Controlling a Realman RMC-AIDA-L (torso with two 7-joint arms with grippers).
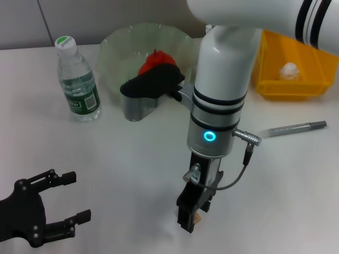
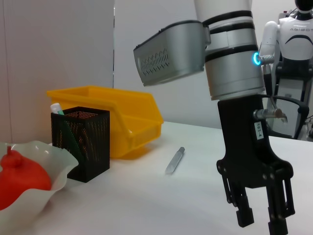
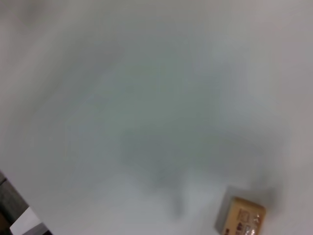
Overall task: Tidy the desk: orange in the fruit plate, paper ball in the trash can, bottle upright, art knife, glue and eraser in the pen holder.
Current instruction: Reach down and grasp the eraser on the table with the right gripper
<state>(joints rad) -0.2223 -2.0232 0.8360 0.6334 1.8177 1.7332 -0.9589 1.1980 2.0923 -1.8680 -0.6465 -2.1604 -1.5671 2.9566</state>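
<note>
My right gripper (image 1: 189, 221) points straight down at the table's near middle, fingers apart and open, seen also in the left wrist view (image 2: 260, 223). A small tan eraser (image 1: 198, 218) lies on the table right at its fingertips (image 3: 242, 218). The reddish orange (image 1: 155, 60) rests in the translucent fruit plate (image 1: 114, 42). Beside the plate stands the black mesh pen holder (image 2: 83, 142) with a glue stick (image 2: 57, 108) in it. The bottle (image 1: 78, 79) is upright at the left. A silver art knife (image 1: 294, 128) lies on the right. The paper ball (image 1: 290, 70) sits in the yellow trash can (image 1: 275, 87).
My left gripper (image 1: 77, 197) rests open and idle at the table's near left corner. The right arm's white body rises over the table's middle and hides part of the plate and bin. Bare white tabletop lies between the bottle and the right gripper.
</note>
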